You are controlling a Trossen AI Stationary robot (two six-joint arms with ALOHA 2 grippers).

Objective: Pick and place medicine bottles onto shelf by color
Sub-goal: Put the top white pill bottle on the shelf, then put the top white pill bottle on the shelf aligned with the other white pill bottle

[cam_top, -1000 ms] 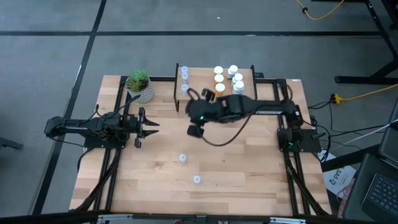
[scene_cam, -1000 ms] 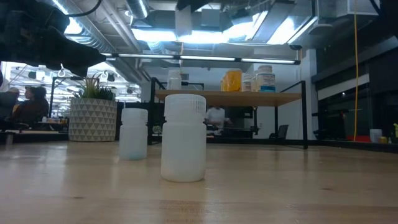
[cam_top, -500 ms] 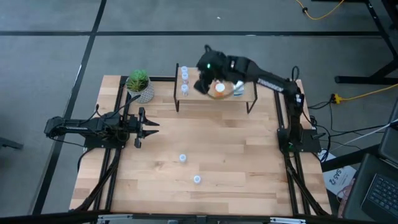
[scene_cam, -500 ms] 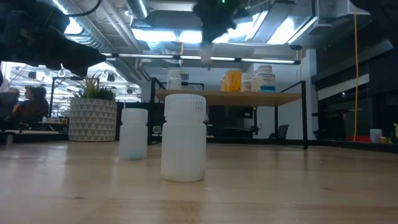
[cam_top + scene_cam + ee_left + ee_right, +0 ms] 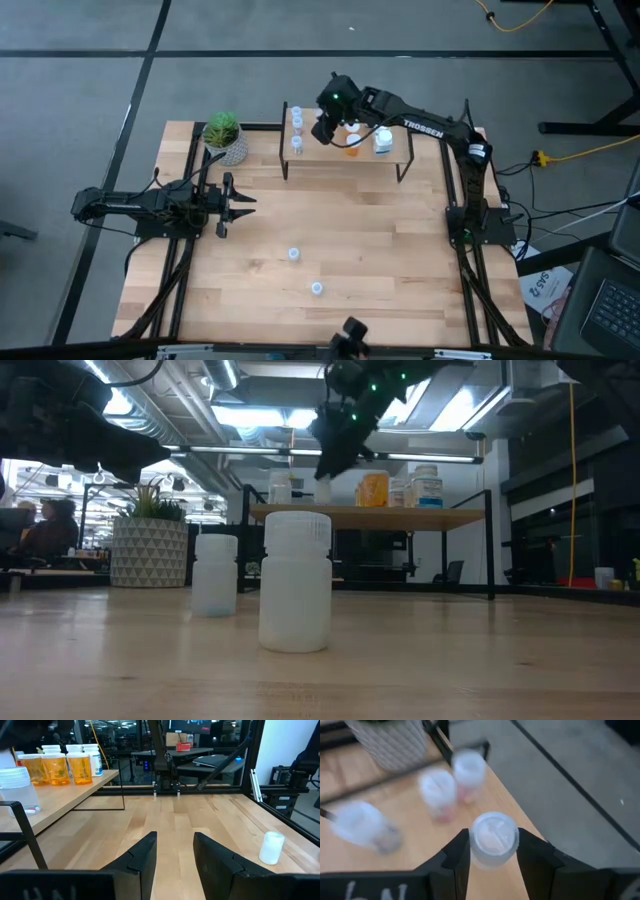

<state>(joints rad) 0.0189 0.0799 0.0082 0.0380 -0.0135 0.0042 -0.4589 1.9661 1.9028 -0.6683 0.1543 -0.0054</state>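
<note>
My right gripper [image 5: 322,126] reaches over the left part of the shelf [image 5: 345,152] at the table's far edge, shut on a small pale bottle [image 5: 493,839]. Three more pale bottles [image 5: 437,787] stand on the shelf's left end. Orange bottles [image 5: 352,128] and white ones [image 5: 383,140] stand farther right on it. Two pale bottles [image 5: 294,254] [image 5: 317,288] stand upright on the tabletop. My left gripper [image 5: 175,854] waits open and level at the table's left side, with nothing between its fingers. My right gripper pinches the pale bottle between its two fingers [image 5: 457,856], one on each side of the body just under the cap [image 5: 493,861]. The fingers slant down from above. The bottle [image 5: 322,487] hangs below them, roughly upright, just over the shelf board.
A green plant in a white pot [image 5: 225,136] stands left of the shelf. The shelf's thin black legs [image 5: 489,545] rise from the table. A dark object [image 5: 350,330] sits at the near edge. Bare wood lies between the shelf and the two loose bottles.
My right gripper has carried the pale bottle from above the table's middle toward the far edge, over the shelf. It then sank toward the shelf's left part and rolled somewhat, staying shut on the bottle.
</note>
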